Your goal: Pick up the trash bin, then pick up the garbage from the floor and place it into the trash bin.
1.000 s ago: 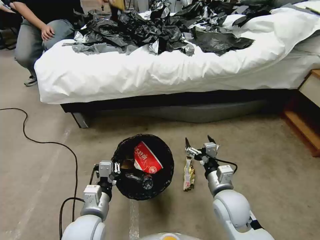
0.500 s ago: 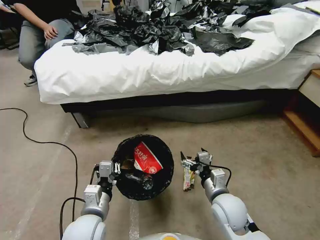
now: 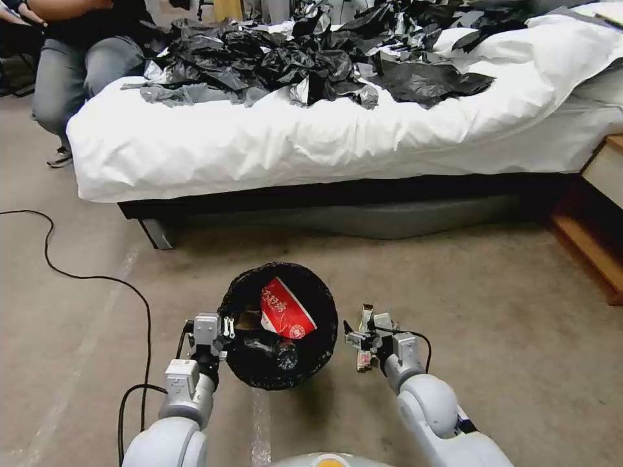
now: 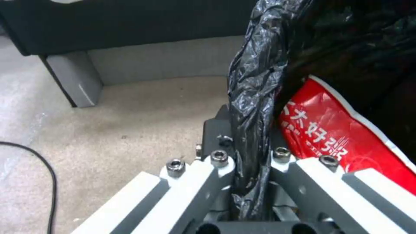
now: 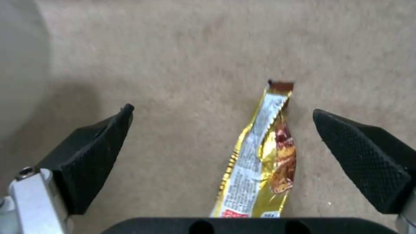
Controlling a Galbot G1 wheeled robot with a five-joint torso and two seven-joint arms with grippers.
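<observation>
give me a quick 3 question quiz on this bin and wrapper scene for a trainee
1. True or false: the left gripper is shut on the bin's bag-lined rim.
2. Which is true of the gold wrapper? A) it is inside the bin B) it lies on the floor between the right gripper's open fingers C) it is on the bed
3. Fill in: the large piece of litter showing inside the bin is a ____ wrapper.

Key: 1 true; 2 B; 3 red
</observation>
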